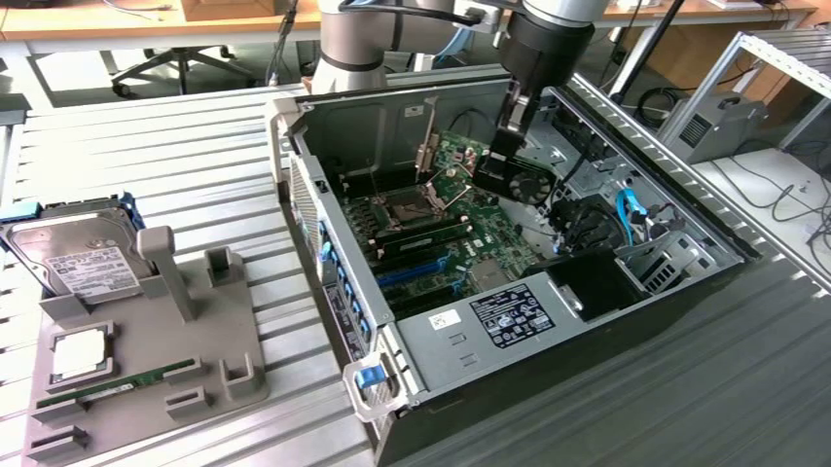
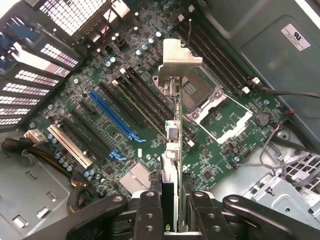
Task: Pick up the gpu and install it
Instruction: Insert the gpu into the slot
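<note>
On the grey slatted metal table lies an open grey computer case. The black gripper is closed tight on the gpu, a thin green card with a black fan. The card hangs on its edge above the green motherboard, probably to line up with a slot.

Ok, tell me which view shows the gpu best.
The exterior view: the gpu shows its black fan side to that camera, above the motherboard. The wrist view sees it edge-on, silver bracket farthest.
</note>
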`<state>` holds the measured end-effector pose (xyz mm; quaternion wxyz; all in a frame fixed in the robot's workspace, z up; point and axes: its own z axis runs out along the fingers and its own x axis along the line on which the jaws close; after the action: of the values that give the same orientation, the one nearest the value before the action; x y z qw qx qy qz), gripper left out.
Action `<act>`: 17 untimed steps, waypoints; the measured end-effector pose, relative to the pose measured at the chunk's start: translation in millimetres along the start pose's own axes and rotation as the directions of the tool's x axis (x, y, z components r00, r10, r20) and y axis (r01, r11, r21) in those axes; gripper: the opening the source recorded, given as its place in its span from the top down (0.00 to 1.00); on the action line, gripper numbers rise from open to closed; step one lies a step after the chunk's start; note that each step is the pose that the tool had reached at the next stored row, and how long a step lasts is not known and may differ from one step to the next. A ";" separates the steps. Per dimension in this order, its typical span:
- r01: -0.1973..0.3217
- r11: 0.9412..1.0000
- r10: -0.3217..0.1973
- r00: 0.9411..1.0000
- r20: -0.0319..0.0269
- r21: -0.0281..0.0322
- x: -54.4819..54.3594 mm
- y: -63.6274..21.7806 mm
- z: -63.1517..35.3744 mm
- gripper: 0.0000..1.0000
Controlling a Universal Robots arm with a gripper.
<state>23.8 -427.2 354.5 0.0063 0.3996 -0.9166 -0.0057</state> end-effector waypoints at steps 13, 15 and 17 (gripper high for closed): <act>0.069 0.998 -0.069 0.998 -0.001 0.000 -0.1 0.1 0.0 0.74; 0.079 0.997 -0.079 0.997 -0.001 0.000 -0.1 0.1 0.0 0.74; 0.089 0.996 -0.089 0.996 -0.001 0.001 -0.1 0.1 0.0 0.74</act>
<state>23.8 -427.0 354.5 0.0065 0.4401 -0.8979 -0.0054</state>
